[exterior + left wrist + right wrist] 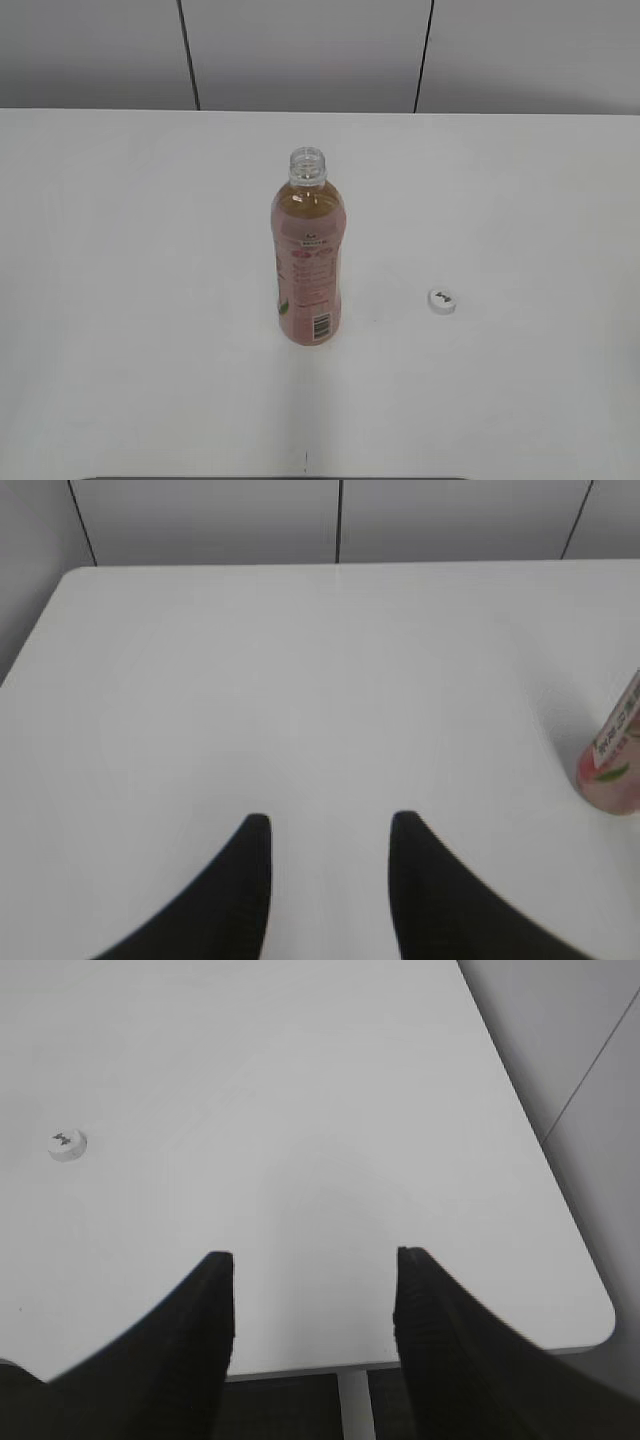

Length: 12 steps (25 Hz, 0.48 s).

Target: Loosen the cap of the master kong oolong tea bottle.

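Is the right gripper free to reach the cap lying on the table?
Probably yes: the right gripper is open and empty, and only bare table lies between it and the cap, well apart from the bottle.

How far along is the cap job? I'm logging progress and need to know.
It looks finished: the bottle stands upright with a bare open neck, and the cap lies apart on the table to its right. Nothing is in hand; the left gripper and right gripper are open and empty. Nothing appears left.

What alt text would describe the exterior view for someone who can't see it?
An uncapped master kong oolong tea bottle stands upright mid-table, its white cap lying apart to the right. No arm appears.
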Each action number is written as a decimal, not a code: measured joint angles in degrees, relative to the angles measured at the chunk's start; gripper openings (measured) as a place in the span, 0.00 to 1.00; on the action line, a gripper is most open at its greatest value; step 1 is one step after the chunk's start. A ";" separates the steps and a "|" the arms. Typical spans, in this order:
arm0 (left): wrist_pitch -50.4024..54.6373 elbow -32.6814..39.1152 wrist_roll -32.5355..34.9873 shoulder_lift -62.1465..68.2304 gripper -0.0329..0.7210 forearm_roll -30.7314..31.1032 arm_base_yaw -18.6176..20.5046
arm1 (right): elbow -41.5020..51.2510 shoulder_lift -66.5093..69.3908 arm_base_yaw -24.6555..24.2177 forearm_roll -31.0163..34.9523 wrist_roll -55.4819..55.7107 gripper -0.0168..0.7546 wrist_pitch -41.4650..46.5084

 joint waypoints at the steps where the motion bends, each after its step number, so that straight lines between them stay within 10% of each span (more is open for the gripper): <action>1: -0.05 0.00 0.11 -1.00 0.37 -0.05 0.00 | 0.49 0.00 0.00 0.22 -0.14 0.54 -0.59; 12: 0.07 0.07 1.57 -1.68 0.36 -0.84 -1.15 | 0.73 0.00 0.00 0.50 -0.34 0.54 -1.91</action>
